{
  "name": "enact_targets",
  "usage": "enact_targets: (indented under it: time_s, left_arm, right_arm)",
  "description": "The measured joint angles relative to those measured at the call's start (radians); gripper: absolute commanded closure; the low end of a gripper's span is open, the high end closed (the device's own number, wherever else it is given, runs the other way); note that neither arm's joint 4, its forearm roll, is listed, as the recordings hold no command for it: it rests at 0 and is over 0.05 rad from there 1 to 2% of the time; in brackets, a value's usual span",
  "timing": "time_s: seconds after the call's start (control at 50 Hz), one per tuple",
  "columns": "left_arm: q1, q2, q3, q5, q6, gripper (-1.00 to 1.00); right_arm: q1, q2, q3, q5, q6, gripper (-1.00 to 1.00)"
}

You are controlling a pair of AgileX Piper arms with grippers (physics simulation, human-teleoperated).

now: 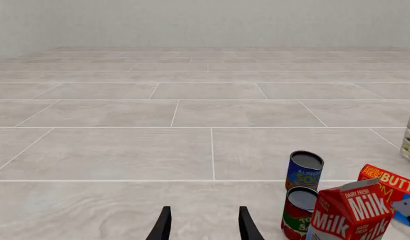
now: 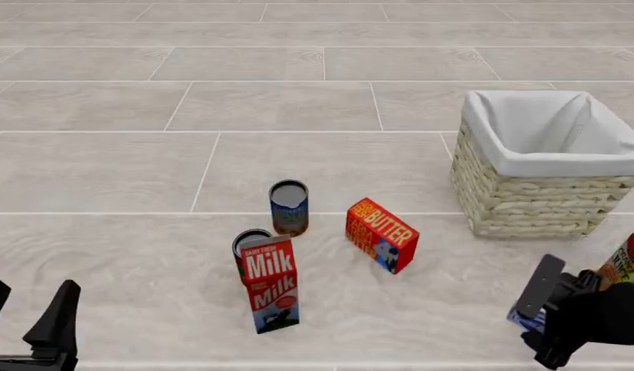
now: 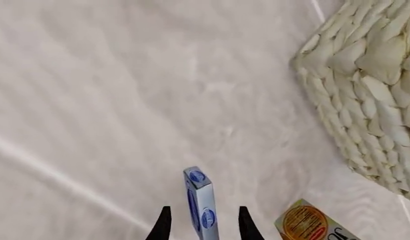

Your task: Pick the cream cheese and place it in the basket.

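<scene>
**Right tool around the cream cheese, basket nearby**

Now the right tool [image 3: 201,222] has the cream cheese [image 3: 199,202] between its two dark fingers. The box is a small, flat, pale blue-white pack with dark blue oval logos, standing on its narrow edge. In the right wrist view a thin gap shows on each side of the box, so the fingers are not visibly pressing it; whether they grip it cannot be told. In the front view the same tool [image 2: 539,325] sits at the lower right of the tabletop [image 2: 296,154], and only a sliver of the cream cheese [image 2: 523,316] shows beside the dark arm.

The basket [image 2: 533,197] is a large, square, woven straw-coloured one with a white cloth lining folded over its rim. It stands beyond the right tool, further out on the pale, tile-patterned tabletop. Its woven wall [image 3: 365,75] fills one corner of the right wrist view.

An orange juice carton [image 2: 628,263] lies just beside the right arm, at the front view's right edge.

The left tool [image 2: 28,321] is at the lower left, its fingers spread apart with nothing between them.

Near the middle stand a red milk carton [image 2: 270,284], a red-labelled can [image 2: 247,241] directly behind it, a blue-labelled can [image 2: 289,206], and a red butter box [image 2: 381,234].
</scene>
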Motion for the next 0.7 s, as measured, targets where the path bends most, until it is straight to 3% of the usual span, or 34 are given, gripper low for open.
enact_targets:
  time_s: [0.22,0.46,0.48,0.7]
  left_arm:
    - [0.000,0.000,0.000,0.000,0.000,-1.00]
    - [0.000,0.000,0.000,0.000,0.000,-1.00]
    - [0.000,0.000,0.000,0.000,0.000,-1.00]
    - [0.000,0.000,0.000,0.000,0.000,-1.00]
  right_arm:
    - [-0.018,0.074,0.007,-0.064,-0.035,-1.00]
    - [-0.025,0.096,-0.011,-0.019,-0.068,-1.00]
    - [-0.025,0.096,-0.010,-0.018,-0.070,1.00]
    - [-0.014,0.089,0.018,-0.060,-0.056,1.00]
